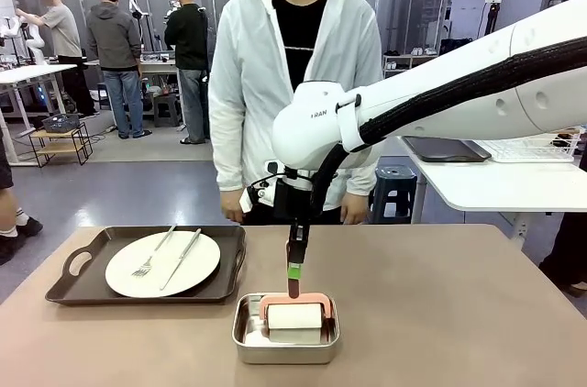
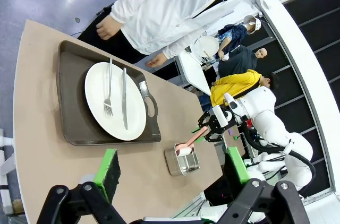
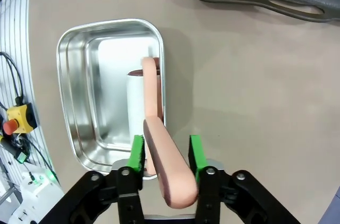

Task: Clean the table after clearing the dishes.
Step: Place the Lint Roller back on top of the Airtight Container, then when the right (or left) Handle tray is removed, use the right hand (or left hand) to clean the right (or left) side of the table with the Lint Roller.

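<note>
On the beige table, at the left, a dark brown tray carries one of the dishes, a white plate with a fork and a knife. My right gripper points down over a small steel pan. In the pan lies a roller with a white roll and a pink handle. In the right wrist view the right gripper has its green pads on either side of that handle, slightly parted from it. The left gripper hangs open high above the table, holding nothing. From there the plate and tray show below.
A person in a white jacket stands at the far edge, hands hanging by the table's rim. A white table stands at the back right. Bare tabletop lies to the right of the pan and in front of the tray.
</note>
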`<action>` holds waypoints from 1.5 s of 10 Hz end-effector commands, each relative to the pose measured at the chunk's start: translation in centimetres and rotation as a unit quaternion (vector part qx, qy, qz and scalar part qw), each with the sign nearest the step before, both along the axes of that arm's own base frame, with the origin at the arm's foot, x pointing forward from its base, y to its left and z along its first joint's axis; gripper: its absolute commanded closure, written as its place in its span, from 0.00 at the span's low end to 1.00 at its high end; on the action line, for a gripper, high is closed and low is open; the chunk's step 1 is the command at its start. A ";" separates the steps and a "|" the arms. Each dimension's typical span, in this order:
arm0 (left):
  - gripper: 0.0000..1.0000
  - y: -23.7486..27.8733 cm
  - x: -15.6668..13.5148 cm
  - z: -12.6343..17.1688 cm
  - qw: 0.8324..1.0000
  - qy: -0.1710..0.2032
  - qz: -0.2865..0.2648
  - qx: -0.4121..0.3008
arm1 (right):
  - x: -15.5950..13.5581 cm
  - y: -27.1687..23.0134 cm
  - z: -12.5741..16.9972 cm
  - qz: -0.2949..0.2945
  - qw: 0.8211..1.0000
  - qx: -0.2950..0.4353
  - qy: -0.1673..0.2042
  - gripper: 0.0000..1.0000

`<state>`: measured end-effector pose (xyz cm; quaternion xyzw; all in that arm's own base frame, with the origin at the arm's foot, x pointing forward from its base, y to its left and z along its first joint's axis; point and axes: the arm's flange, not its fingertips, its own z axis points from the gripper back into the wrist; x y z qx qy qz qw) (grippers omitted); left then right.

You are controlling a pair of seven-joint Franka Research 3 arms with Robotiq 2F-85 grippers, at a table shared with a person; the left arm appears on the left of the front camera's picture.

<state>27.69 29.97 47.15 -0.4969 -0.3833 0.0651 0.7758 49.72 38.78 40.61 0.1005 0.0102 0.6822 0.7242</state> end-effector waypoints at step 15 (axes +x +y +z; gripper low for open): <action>0.00 0.1 -0.2 0.3 1.000 -0.003 0.000 0.000 | 0.2 0.0 0.8 0.004 1.000 0.003 -0.015 0.00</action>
